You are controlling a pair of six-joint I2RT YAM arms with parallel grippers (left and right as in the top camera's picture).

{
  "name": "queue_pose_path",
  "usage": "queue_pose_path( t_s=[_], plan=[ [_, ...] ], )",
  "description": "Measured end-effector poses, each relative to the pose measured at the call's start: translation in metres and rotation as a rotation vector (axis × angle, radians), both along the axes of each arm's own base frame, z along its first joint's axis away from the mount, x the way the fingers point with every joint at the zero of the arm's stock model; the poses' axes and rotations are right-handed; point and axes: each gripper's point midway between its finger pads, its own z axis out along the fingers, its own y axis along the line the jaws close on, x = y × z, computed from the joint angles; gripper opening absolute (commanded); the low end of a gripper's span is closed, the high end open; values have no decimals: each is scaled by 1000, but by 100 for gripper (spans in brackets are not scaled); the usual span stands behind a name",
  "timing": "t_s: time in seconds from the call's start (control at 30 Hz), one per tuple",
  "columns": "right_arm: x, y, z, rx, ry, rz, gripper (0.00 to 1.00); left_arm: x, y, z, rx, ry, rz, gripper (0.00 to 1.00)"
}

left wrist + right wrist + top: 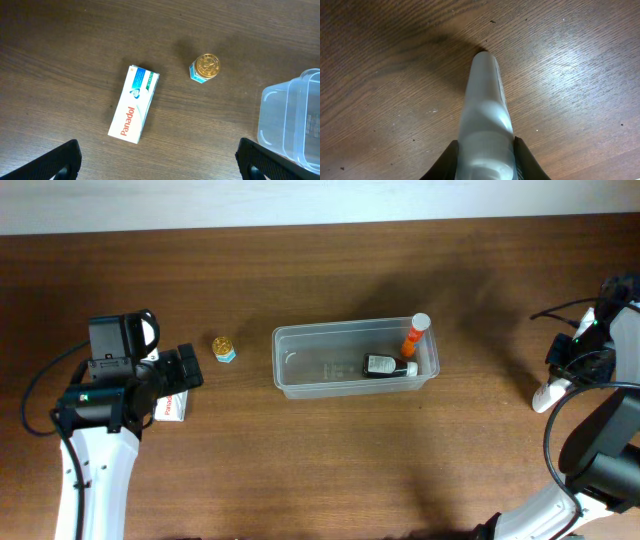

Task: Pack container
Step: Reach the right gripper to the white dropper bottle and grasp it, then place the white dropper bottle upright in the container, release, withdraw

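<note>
The clear plastic container (290,365) sits mid-table, holding an orange tube with a white cap (414,334) and a dark bottle (383,365). Its corner shows in the left wrist view (280,125). My left gripper (157,162) is open, hovering above the table near a white Panadol box (134,103) and a small gold-capped jar (205,67). In the overhead view the box (172,408) lies partly under the left gripper (180,375) and the jar (224,348) is beside it. My right gripper (485,160) is shut on a white bottle (485,105), which also shows in the overhead view (550,393) at the far right.
The table's right edge lies close to the right gripper (585,355). Dark wood table (330,460) stretches in front of the container.
</note>
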Motion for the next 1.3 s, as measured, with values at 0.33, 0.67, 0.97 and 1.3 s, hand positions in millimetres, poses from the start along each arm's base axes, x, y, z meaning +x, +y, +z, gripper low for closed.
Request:
queue_pose_path(
  t_s=[0.33, 0.67, 0.97, 1.3],
  plan=[
    [-2, 10, 5, 53, 6, -1, 19, 0, 0, 0, 0, 0, 0, 99],
    [29, 77, 94, 32, -170, 244, 19, 0, 0, 0, 0, 0, -1, 99],
    [30, 228, 181, 29, -441, 671, 19, 0, 0, 0, 0, 0, 0, 99],
    [54, 279, 145, 68, -387, 758, 19, 0, 0, 0, 0, 0, 0, 99]
  ],
)
